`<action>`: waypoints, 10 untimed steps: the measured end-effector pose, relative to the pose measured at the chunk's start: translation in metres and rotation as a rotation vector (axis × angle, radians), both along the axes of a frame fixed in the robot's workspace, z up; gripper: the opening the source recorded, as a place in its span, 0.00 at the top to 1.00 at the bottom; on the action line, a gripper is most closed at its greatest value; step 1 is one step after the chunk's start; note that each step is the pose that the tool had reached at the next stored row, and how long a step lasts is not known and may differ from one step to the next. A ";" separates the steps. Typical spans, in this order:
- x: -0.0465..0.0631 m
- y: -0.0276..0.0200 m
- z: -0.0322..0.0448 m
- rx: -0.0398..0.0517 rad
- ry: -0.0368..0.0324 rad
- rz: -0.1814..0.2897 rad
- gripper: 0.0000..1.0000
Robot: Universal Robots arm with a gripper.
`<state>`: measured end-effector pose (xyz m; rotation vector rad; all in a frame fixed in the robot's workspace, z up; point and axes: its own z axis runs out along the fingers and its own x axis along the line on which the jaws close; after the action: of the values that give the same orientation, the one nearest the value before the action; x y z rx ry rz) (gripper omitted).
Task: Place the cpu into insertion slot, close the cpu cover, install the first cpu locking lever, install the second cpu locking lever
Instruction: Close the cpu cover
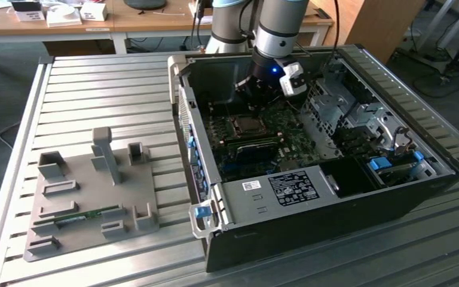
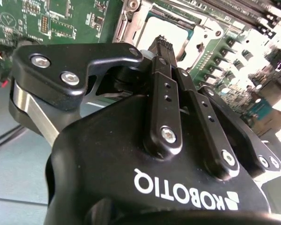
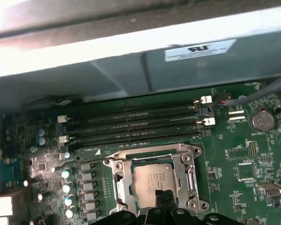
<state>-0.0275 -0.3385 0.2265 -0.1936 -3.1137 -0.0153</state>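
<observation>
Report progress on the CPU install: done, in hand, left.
Done: the cpu lies in the insertion slot, and the cpu cover looks lowered flat around it. In hand: the gripper, fingers together and empty, sits at the cover's near edge. Left: whether either locking lever is latched cannot be told, so both remain unconfirmed.

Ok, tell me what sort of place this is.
Probably a robotics lab or workshop: a robot arm reaches into an open computer case lying on a slatted metal table, with wooden desks carrying cables and small boxes behind.
</observation>
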 end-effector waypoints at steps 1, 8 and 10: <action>0.000 0.0000 0.0000 0.0000 0.0000 0.013 0.89; 0.000 0.0000 0.0000 -0.0001 -0.0001 0.080 0.89; 0.000 0.0000 0.0000 -0.0001 -0.0007 0.086 0.89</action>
<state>-0.0275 -0.3385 0.2265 -0.0604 -3.1194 -0.0137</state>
